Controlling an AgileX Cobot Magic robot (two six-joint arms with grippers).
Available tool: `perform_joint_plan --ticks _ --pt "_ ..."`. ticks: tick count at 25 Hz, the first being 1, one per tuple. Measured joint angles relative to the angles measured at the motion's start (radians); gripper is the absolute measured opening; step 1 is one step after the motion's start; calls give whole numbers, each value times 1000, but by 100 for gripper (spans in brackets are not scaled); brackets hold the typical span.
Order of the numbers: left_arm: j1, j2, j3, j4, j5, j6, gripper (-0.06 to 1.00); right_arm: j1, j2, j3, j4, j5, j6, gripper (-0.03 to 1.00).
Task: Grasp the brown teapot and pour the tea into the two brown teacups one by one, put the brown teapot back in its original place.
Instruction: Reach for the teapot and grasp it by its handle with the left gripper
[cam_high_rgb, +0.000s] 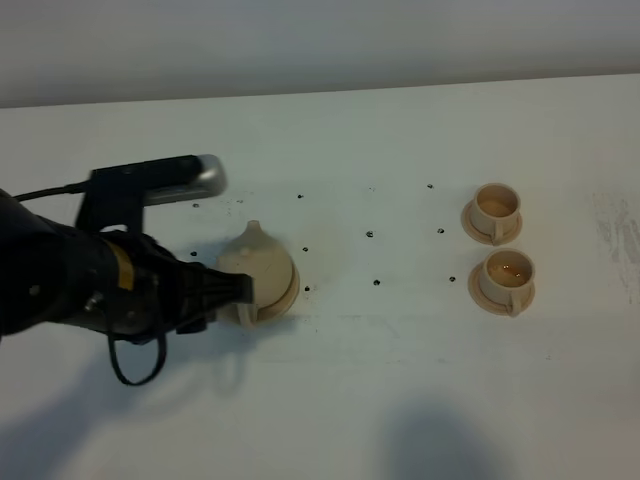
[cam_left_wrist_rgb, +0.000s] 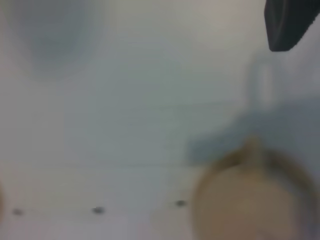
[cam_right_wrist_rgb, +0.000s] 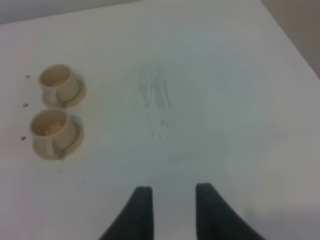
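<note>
White tabletop (cam_high_rgb: 400, 390), grey wall (cam_high_rgb: 300, 40); L fingers (cam_high_rgb: 225, 286) by teapot (cam_high_rgb: 262, 264), grip unclear; R fingers (cam_right_wrist_rgb: 140, 212) apart.

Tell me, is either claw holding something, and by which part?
The left gripper sits at the handle of the brown teapot, but whether it grips cannot be told. The right gripper holds nothing.

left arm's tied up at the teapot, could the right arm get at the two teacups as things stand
probably yes: in its wrist view only bare table lies between its fingers and the two brown teacups, reach permitting
</note>
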Motion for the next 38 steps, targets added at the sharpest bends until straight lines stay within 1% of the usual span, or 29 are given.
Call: perform_joint_plan --ticks 3,5,13,15,21,24,28,32,38 --pt "27 20 0 -24 2 -46 38 0 0 0 0 0 0 22" --pt "33 51 0 -37 -5 -58 38 0 0 0 0 0 0 22" --pt "33 163 0 -49 -51 -58 38 0 0 0 0 0 0 22" --pt "33 189 -2 -49 -59 -42 38 0 0 0 0 0 0 22" --pt "53 242 -51 -48 -63 97 38 0 0 0 0 0 0 22" --pt "59 256 -72 -48 -63 138 38 0 0 0 0 0 0 22" --pt "71 277 -85 -48 -64 171 38 0 0 0 0 0 0 22" --pt "80 291 -92 -49 -65 181 38 0 0 0 0 0 0 22" --pt "94 314 -92 -52 -128 197 38 0 0 0 0 0 0 22"
